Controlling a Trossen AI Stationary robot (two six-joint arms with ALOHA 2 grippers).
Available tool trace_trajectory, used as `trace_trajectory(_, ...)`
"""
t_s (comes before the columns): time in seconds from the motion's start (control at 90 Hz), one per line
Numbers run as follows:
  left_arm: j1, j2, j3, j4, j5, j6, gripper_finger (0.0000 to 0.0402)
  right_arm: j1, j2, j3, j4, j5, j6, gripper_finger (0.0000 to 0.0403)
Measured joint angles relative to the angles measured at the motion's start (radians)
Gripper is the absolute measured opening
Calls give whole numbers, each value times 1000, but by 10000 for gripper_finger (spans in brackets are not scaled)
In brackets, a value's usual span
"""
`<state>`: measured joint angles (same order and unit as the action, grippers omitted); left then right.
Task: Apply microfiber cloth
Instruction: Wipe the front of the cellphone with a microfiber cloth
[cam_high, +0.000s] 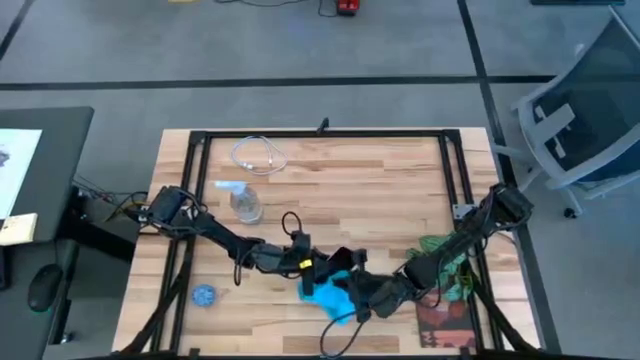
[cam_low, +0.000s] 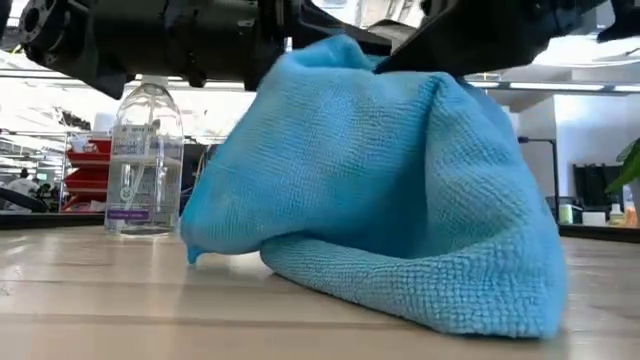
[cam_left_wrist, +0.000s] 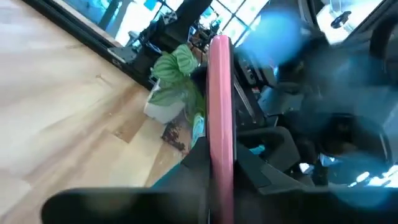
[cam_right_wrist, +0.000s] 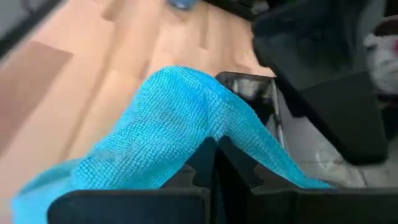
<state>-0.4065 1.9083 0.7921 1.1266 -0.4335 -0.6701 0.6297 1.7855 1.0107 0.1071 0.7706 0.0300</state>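
The microfiber cloth (cam_high: 328, 298) is bright sky-blue and sits near the table's front edge, bunched up into a peak (cam_low: 380, 190). My right gripper (cam_right_wrist: 214, 155) is shut on it. Just behind the cloth, a black phone (cam_right_wrist: 252, 93) with a pink rim (cam_left_wrist: 221, 112) stands between the fingers of my left gripper (cam_high: 318, 268), which is shut on it. The two grippers almost meet over the cloth (cam_right_wrist: 168, 124). In the low view the cloth hides the phone. My left gripper pinches the phone between its two fingers, which lie on the phone's flat faces. The pink edge (cam_left_wrist: 221, 155) runs out straight ahead from between the fingers. The dark fingers hide how far back the phone reaches. My right gripper pinches a raised fold of the cloth (cam_right_wrist: 205, 134) between its fingertips, coming from the table's right side and slanting down. The cloth peaks at the fingers and falls away on both sides. Its lower part (cam_low: 420, 280) lies slack on the table.
A clear spray bottle (cam_high: 245, 200) stands left of centre, with a white cable (cam_high: 258, 155) beyond it. A small round blue disc (cam_high: 204, 294) lies at the front left. A green plant (cam_high: 440, 250) and a reddish-brown mat (cam_high: 445, 320) are at the right.
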Motion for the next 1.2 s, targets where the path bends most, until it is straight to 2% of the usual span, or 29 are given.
trace_trajectory(0.156,0,0,0,8,-3,-4,7,50,0,0,5,303,-4,0)
trace_trajectory(0.2,0,-1,0,7,-8,-5,7,51,-1,0,6,340,4,0)
trace_trajectory(0.267,0,-1,0,8,-8,-5,7,47,-1,0,10,342,16,0)
trace_trajectory(0.344,-1,-1,-1,13,2,-5,7,30,0,0,38,287,22,0)
trace_trajectory(0.567,-2,2,-3,17,9,-6,7,-49,1,0,114,-10,18,0)
trace_trajectory(0.689,-5,3,-6,14,8,-15,7,-77,0,-1,90,-165,-1,0)
trace_trajectory(0.856,-3,3,-6,-16,13,-8,7,-53,-7,1,-23,-184,2,0)
trace_trajectory(1.011,-3,-2,1,8,11,-9,7,2,-67,0,-121,-49,54,0)
trace_trajectory(1.2,-4,-2,1,5,18,-15,7,64,-158,-2,-211,259,55,0)
